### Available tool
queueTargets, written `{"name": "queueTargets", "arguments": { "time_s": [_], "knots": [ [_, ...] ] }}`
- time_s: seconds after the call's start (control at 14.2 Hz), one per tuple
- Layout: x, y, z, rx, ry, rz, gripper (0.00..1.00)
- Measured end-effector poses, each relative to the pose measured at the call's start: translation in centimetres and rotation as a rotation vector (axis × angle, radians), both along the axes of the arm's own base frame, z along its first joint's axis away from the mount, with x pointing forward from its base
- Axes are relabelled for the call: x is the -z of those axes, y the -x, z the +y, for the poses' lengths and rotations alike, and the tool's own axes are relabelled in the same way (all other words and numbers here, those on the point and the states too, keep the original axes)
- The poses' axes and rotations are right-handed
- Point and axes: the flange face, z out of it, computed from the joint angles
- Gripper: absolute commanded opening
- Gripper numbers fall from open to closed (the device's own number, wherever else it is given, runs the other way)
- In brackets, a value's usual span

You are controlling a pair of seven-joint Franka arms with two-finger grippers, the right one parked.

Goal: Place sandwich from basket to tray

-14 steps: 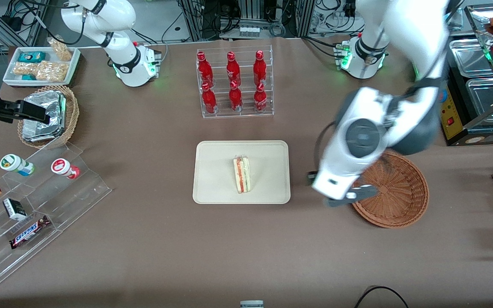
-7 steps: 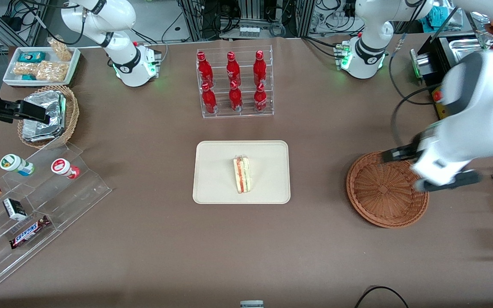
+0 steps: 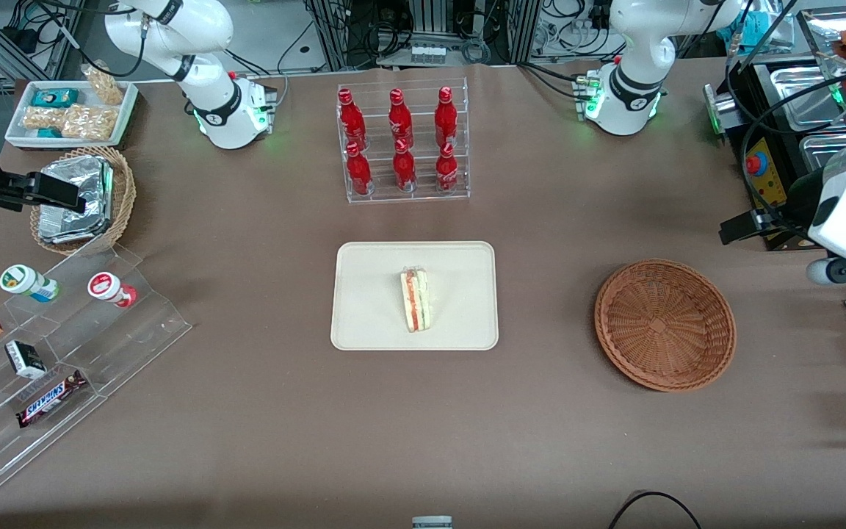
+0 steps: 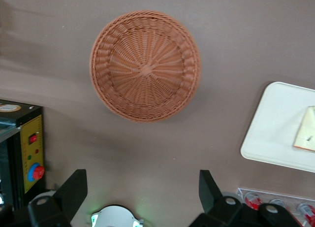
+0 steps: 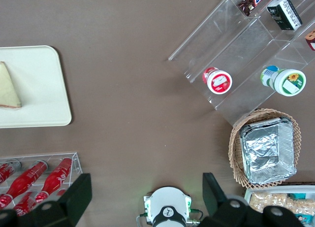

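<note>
The sandwich [image 3: 416, 300], a pale wedge with red and green filling, lies on the cream tray [image 3: 371, 323] at the table's middle. It also shows in the left wrist view [image 4: 306, 136] on the tray [image 4: 275, 133], and in the right wrist view [image 5: 9, 86]. The reddish-brown basket [image 3: 664, 323] sits empty beside the tray, toward the working arm's end; it is also empty in the left wrist view [image 4: 145, 72]. My left gripper [image 3: 786, 251] hangs open and empty, high above the table edge past the basket. In the wrist view the gripper [image 4: 141, 187] has its jaws wide apart with nothing between them.
A clear rack of red bottles [image 3: 402, 143] stands farther from the front camera than the tray. A tan basket with foil packets [image 3: 81, 198], a white snack tray [image 3: 70, 110] and an acrylic snack shelf [image 3: 63, 345] lie toward the parked arm's end. A control box with a red button [image 3: 761, 184] stands near my gripper.
My left gripper has swung from over the basket's rim out toward the working arm's end of the table and risen. The basket is now fully uncovered. The sandwich has not moved.
</note>
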Motion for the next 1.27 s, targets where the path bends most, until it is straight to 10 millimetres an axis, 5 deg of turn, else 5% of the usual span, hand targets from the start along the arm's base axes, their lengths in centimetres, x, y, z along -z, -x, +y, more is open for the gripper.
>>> {"name": "queueTargets", "arguments": {
  "time_s": [0.56,0.92,1.27],
  "knots": [
    [1.2,1.1,-0.4,-0.003,0.027,0.061,1.00],
    [0.1,3.4,-1.6,0.018,0.019,0.024,1.00],
    [0.2,3.4,-2.2,0.024,0.017,0.013,1.00]
  ]
}}
